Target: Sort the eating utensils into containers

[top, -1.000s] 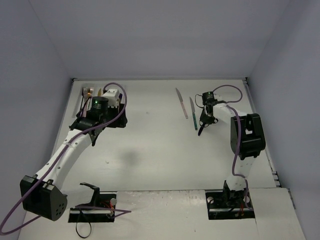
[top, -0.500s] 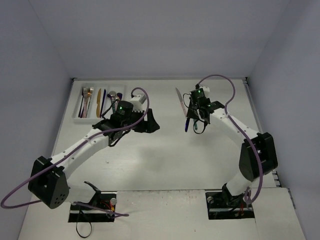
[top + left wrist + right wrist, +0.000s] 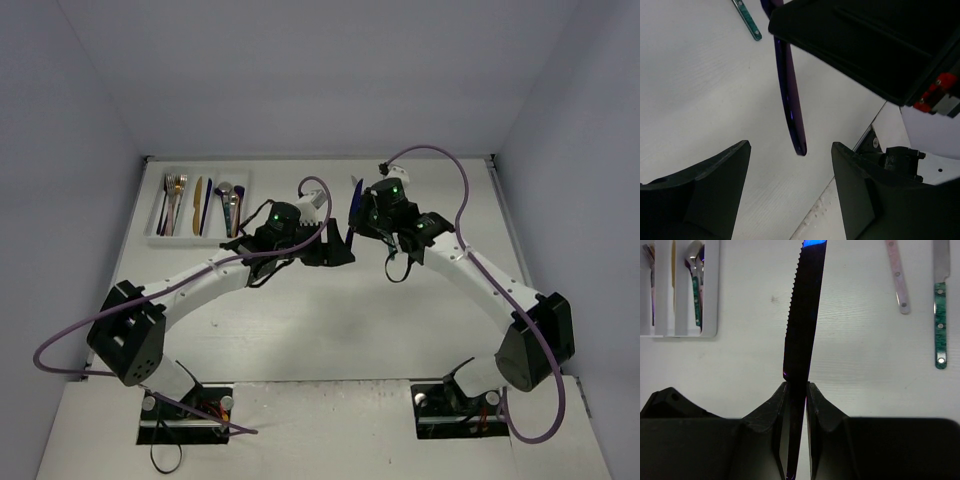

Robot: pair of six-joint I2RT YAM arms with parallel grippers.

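Since the desk (image 3: 300, 330) has the tray (image 3: 152, 232) way off in its far-left corner, I'd guess this is a handoff. Left hand (image 3: 790, 172) gapes wide, right hand (image 3: 796, 390) pinches the knife (image 3: 802, 315) held out toward it: thin, glossy, dark purple, serrated. Let go early and that slick blade could twist or drop.

White table (image 3: 330, 330), plain grey walls (image 3: 320, 80), even light
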